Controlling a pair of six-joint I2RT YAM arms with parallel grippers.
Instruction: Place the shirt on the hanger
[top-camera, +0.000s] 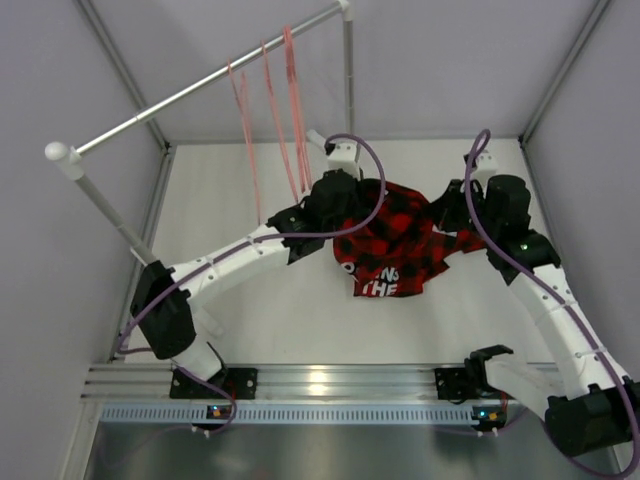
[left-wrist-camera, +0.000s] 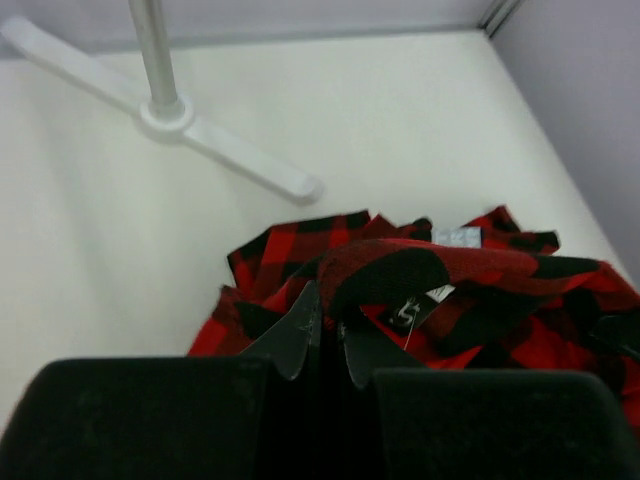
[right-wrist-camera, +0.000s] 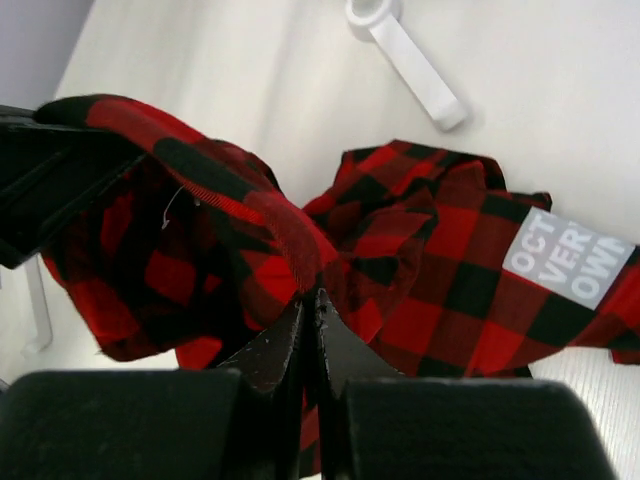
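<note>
Three pink hangers (top-camera: 295, 100) are hung on the rail (top-camera: 190, 90) of a rack at the rear left of the worktop (top-camera: 260, 320). Near them, a little to the right, the left end effector (top-camera: 345, 205) is clenched on a fold at the left edge of the shirt (top-camera: 395, 245). The shirt, red-and-black plaid with white letters, is bunched between the two arms and is not yet put on a hanger. Its lower part with the letters is laid on the worktop. On the right side, the right end effector (top-camera: 447, 222) is clenched on the other edge of the shirt. The fabric is held raised between the two grips.
</note>
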